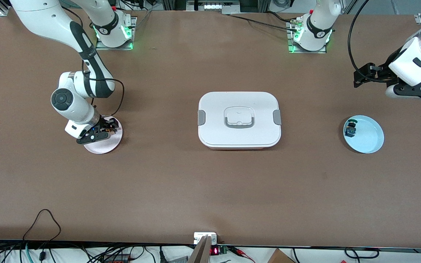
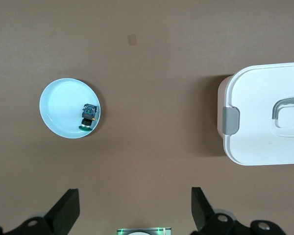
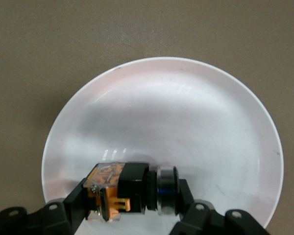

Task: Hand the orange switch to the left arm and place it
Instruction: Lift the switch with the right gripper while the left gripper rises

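Here, the orange switch [image 3: 132, 188] sits between the closing fingers of the right pincer [image 1: 102, 130], low on a pink plate [image 1: 105, 145] at the right arm's end of the desk, its long axis lying across the fingers. The box [image 1: 239, 119] stands between it and the left pincer [image 2: 132, 213], held wide open and empty in wait over the desk by a blue plate [image 1: 367, 136].

Glossy plate [image 3: 186, 117], matt table [image 1: 159, 182] — smooth box [image 1: 239, 119]
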